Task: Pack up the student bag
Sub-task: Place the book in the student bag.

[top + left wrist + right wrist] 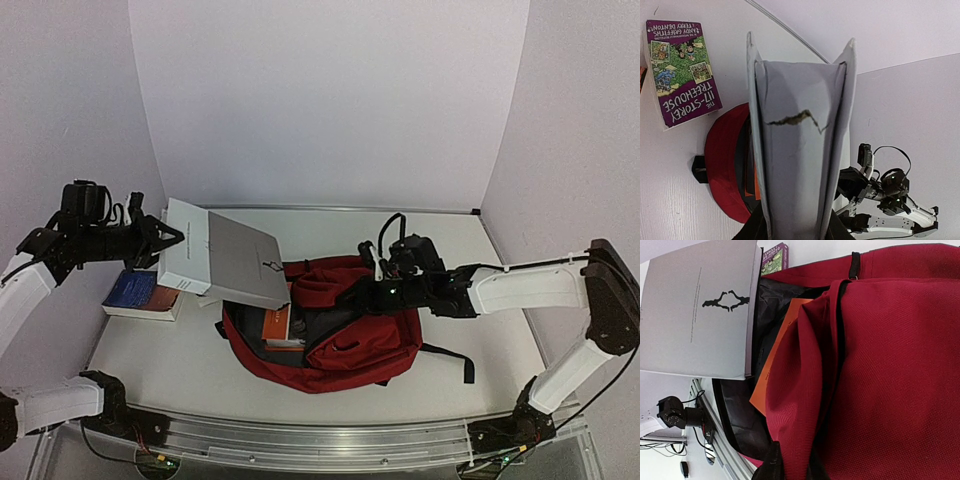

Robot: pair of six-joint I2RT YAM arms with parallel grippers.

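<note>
The dark red student bag (350, 340) lies open on the table with an orange book (277, 327) inside. My left gripper (165, 240) is shut on a large grey book (225, 258) and holds it tilted in the air, its far corner over the bag's mouth. The left wrist view shows the grey book's spine (800, 165) between my fingers. My right gripper (372, 280) is shut on a fold of the bag's upper flap (802, 440) and holds the mouth open. The orange book (777, 360) and grey book (697, 310) show in the right wrist view.
A purple-and-green paperback (680, 70) lies on the table left of the bag; in the top view (143, 292) it sits behind the grey book. A black strap (445, 355) trails from the bag's right side. White walls close the back and sides.
</note>
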